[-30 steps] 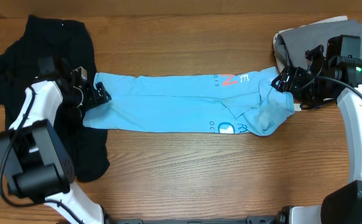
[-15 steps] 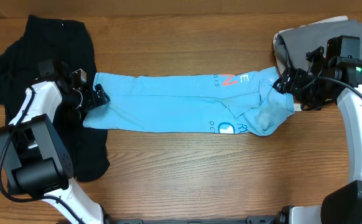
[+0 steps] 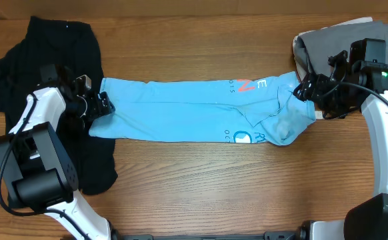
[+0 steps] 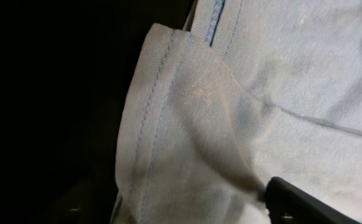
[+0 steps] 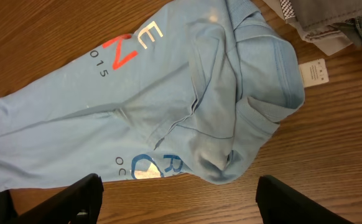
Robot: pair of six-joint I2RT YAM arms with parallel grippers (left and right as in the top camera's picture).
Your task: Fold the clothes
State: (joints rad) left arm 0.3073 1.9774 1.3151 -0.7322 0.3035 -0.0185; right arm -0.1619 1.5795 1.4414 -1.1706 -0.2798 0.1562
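My left pincer [image 3: 103, 103] sits at the left hem of the blue shirt [image 3: 181, 110]. In its wrist view one dark finger [image 4: 305, 202] shows, and the pale cloth puckers toward its tip. The pincer is not yet closed on the hem.

My right pincer [image 3: 307, 88] hangs over the shirt's opposite end, by the collar. In its wrist view the two fingers stand wide apart with nothing between them, above the rumpled neck.

The shirt lies in a long band across the middle of the wooden surface [image 3: 201, 193], folded lengthwise. Red and white lettering [image 3: 247, 85] sits near its right end. A small white tag [image 5: 313, 71] lies on the wood just beside the collar.

Under the shirt's left hem spreads a black garment [image 3: 47, 53], loosely heaped. Just beyond the shirt's right end lies a grey garment [image 3: 344, 37], partly behind the right arm. Brown wood grain fills the overhead view to every edge.
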